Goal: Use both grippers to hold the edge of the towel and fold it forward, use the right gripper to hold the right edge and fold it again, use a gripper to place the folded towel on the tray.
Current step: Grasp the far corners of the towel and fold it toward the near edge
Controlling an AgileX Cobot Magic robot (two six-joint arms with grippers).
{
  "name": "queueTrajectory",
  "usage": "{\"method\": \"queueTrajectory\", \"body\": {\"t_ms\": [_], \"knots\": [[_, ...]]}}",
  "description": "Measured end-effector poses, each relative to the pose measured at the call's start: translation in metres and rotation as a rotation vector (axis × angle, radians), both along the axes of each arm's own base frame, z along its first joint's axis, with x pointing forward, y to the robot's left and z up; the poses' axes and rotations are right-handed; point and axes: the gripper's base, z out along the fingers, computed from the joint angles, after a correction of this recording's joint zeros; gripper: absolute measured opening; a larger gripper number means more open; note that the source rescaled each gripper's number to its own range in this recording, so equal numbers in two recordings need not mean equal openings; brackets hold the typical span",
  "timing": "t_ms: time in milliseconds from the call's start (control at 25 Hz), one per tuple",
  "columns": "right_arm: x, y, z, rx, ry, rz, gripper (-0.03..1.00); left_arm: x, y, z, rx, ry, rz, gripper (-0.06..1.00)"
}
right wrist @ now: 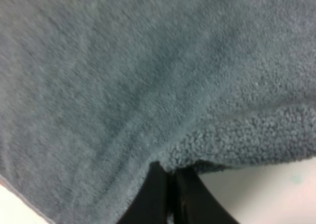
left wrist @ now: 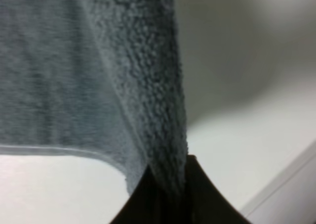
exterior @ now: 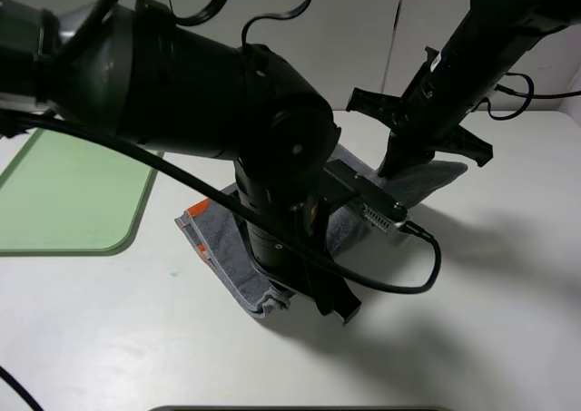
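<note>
While both claws have a bite of the towel (exterior: 227, 239), I'd say the trick for this first fold is carrying the two held spots at the same height and pace. That way the hem travels flat and lands square instead of twisting. Lift just enough to clear the cloth underneath, and don't drag the whole thing toward the tray (exterior: 73, 193).

Starting nearest the camera: the left gripper (left wrist: 168, 172) is pinched tight on a bunched bit of grey terry at the towel's near end. Its jaws are closed right down with cloth squeezed between them.

The towel itself lies on the white table (exterior: 472, 338) just beside the tray, not touching it, with the orange stripe (exterior: 193, 213) at the corner closest to the tray.

Farther back, and farther from the tray, the right gripper (right wrist: 170, 173) is likewise clamped on the towel's edge, with nothing else in its grip.
</note>
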Motion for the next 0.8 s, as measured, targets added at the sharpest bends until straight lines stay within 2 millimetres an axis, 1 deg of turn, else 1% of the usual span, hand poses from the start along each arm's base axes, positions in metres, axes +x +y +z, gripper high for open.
{"method": "queueTrajectory", "body": {"t_ms": [400, 600, 800], "knots": [[0.02, 0.009, -0.002, -0.006, 0.008, 0.002, 0.0, 0.022, 0.014, 0.002, -0.005, -0.003, 0.072, 0.0], [0.023, 0.01, 0.0, -0.001, -0.008, 0.001, 0.0, 0.031, 0.023, 0.01, -0.018, -0.017, 0.103, 0.0], [0.025, 0.01, 0.001, 0.005, -0.027, -0.007, 0.0, 0.037, 0.028, 0.011, -0.02, -0.022, 0.121, 0.0]]}}
